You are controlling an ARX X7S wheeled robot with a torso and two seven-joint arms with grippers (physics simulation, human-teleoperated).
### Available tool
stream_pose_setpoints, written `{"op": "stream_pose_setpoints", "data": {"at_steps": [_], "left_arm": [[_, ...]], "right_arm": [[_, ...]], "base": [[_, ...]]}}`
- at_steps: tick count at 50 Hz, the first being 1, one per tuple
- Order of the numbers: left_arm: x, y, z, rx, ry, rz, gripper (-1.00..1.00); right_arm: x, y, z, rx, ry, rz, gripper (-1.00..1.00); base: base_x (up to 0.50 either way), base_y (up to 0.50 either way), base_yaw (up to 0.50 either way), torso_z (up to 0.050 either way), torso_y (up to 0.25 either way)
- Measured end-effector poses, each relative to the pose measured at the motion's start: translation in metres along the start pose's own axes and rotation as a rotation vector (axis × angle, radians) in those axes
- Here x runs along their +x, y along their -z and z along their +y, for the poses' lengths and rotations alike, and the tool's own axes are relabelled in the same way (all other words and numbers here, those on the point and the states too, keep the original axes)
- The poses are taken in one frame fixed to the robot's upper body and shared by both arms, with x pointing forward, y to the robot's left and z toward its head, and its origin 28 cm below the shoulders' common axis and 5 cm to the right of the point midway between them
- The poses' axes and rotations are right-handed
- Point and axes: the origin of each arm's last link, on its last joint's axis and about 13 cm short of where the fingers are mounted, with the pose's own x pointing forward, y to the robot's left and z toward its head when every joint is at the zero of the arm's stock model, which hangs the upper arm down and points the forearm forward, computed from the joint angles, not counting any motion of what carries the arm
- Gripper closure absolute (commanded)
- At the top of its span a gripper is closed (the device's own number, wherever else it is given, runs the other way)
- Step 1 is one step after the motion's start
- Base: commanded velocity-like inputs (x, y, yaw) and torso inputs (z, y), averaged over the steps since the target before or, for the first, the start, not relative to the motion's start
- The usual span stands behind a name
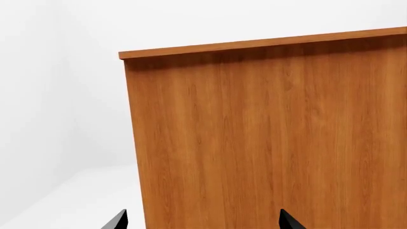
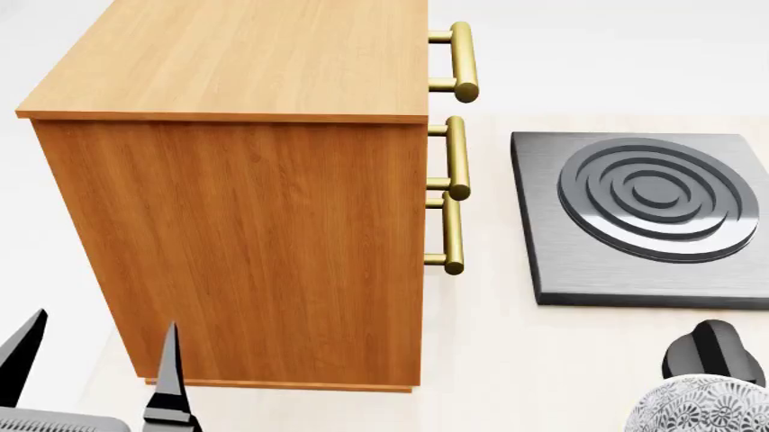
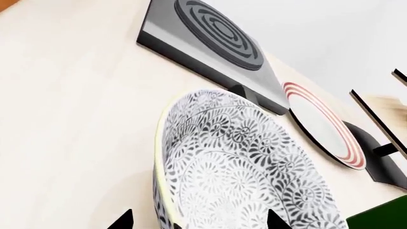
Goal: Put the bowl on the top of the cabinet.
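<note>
Deep round white ceramic bowl with grey floral pattern [image 3: 235,167] low on pale countertop [image 3: 70,119], between spread right gripper [image 3: 198,222] fingers; grip not confirmable. Orange-brown wood-grain cabinet [image 2: 240,234], 3 brass bar handles [image 2: 455,157], top bare. Left gripper [image 1: 203,222] fingers apart, facing cabinet side.

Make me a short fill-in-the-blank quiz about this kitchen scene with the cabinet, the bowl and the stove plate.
1. The cabinet has ____ brass bar handles on its front.
2. The grey floral bowl is not yet on the cabinet; it sits near the ____ arm.
3. The white plate beside the dark burner has ____ rings.

Missing words: three; right; red
</note>
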Motion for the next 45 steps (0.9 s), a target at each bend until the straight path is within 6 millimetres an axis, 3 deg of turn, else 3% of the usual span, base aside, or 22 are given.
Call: {"op": "stream_pose_setpoints", "data": {"at_steps": [20,21,36,45], "left_arm": [[0.000,0.000,0.000,0.000,-0.001,-0.001,-1.00],[0.000,0.000,0.000,0.000,-0.001,-0.001,-1.00],[0.000,0.000,0.000,0.001,-0.001,-0.001,-1.00],[0.000,-0.001,0.000,0.001,-0.001,-0.001,-1.00]], "right_arm": [[0.002,0.001,0.001,0.002,0.001,0.005,-1.00],[0.002,0.001,0.001,0.001,0.001,0.005,1.00],[-0.001,-0.002,0.001,0.010,-0.017,-0.016,1.00],[-0.002,-0.030,-0.009,0.038,-0.017,-0.099,1.00]], "base": [[0.00,0.00,0.00,0.000,0.000],[0.00,0.00,0.00,0.000,0.000],[0.00,0.00,0.00,0.000,0.000],[0.00,0.00,0.00,0.000,0.000]]}}
